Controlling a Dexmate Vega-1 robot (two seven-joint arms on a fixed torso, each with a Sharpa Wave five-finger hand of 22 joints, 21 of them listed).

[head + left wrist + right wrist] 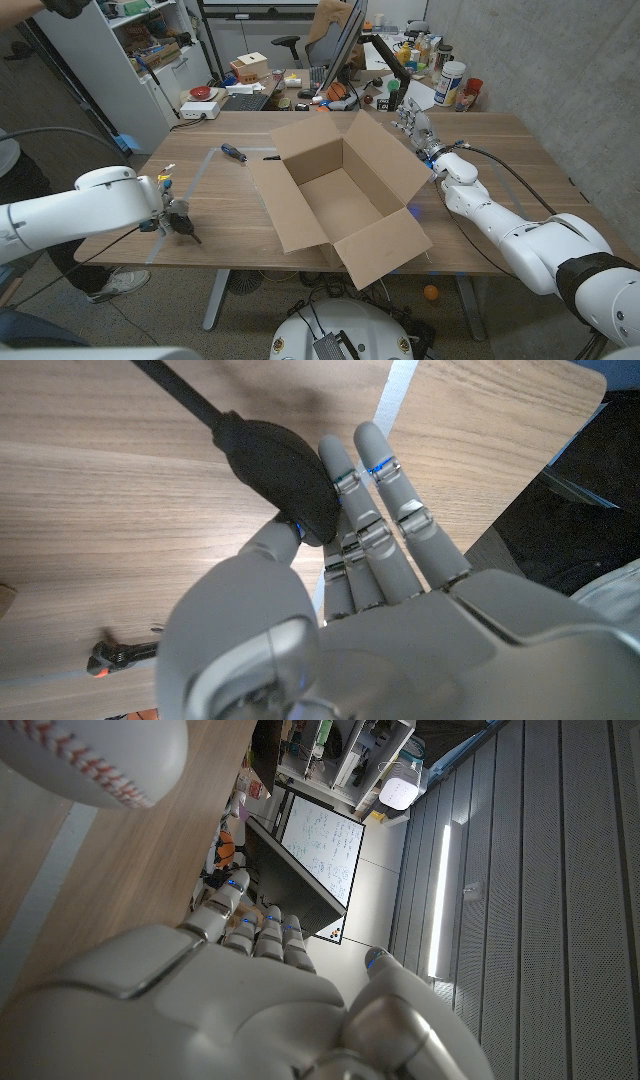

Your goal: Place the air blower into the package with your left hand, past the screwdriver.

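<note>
The robot's left hand [370, 575] is pinching the black rubber bulb-shaped air blower [278, 475] between thumb and fingers near the table's left edge, its thin nozzle pointing away, probably so the bulb will carry steadily. The one open brown cardboard package [345, 195] is sitting mid-table with flaps spread, ready to take it. A single black-and-blue-handled screwdriver [233, 152] is lying between blower and box, so the carry is likely needing height. The right hand [418, 129] is waiting beyond the box, fingers apart, holding nothing, beside one white red-stitched baseball [95, 755]
</note>
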